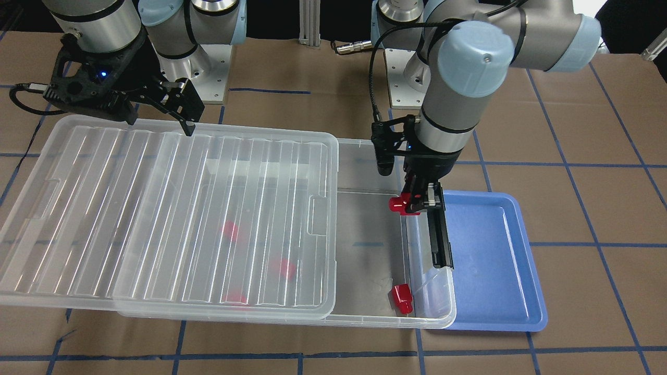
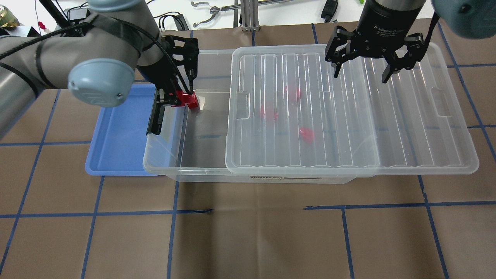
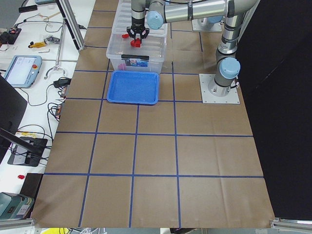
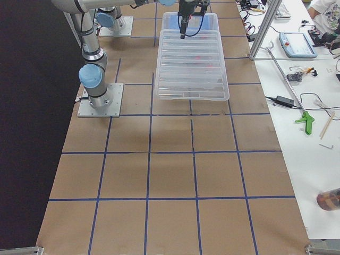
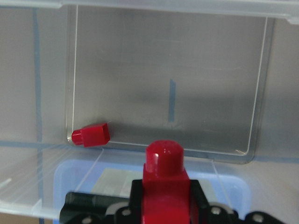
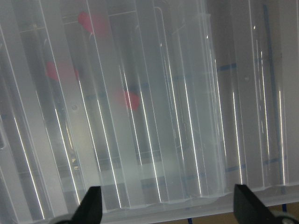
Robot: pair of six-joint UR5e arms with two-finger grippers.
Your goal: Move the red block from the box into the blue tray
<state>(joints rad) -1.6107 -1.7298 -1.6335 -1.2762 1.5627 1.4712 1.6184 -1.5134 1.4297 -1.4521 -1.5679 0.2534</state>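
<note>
Brown table [image 2: 248,236], ribbed clear lid [image 2: 348,116], stubby red block [image 2: 188,100]

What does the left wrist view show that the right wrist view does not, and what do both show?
Left wrist only: a small red plastic block in the left gripper, another red block loose in the clear plastic bin's corner, the flat blue plastic tray. Right wrist only: the ribbed translucent lid, three blurred red shapes under it, the open right gripper. Both: blue tape lines seen through clear plastic.
</note>
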